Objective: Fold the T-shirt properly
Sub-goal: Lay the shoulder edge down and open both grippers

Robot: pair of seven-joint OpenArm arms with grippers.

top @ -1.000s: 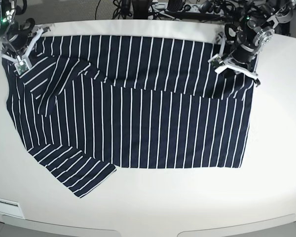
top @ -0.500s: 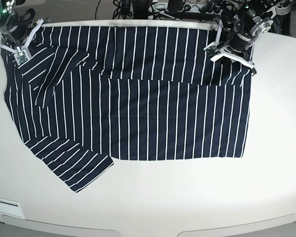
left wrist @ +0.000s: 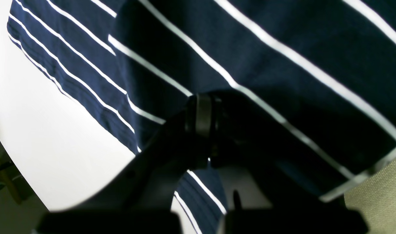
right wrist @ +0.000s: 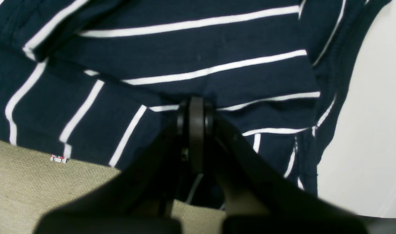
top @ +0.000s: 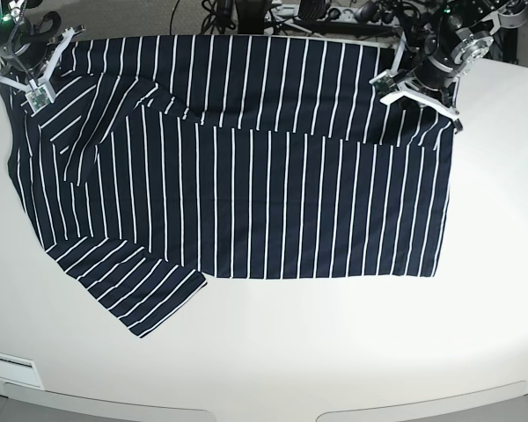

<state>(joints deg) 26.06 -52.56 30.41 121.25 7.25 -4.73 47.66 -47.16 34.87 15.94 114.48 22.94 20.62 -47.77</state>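
Navy T-shirt point(top: 246, 176) (far edge) is pinched by left pincer point(top: 420, 85) and right pincer point(top: 26, 81).

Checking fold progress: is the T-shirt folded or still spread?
Partly folded: the T-shirt shows a lapped layer across its top, the rest flat; one sleeve sticks out.

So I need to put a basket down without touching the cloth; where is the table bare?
The widest bare table lies along the near edge, below the T-shirt's hem. A narrower strip runs right of it. The far edge is crowded: the left claw and right claw grip cloth there.
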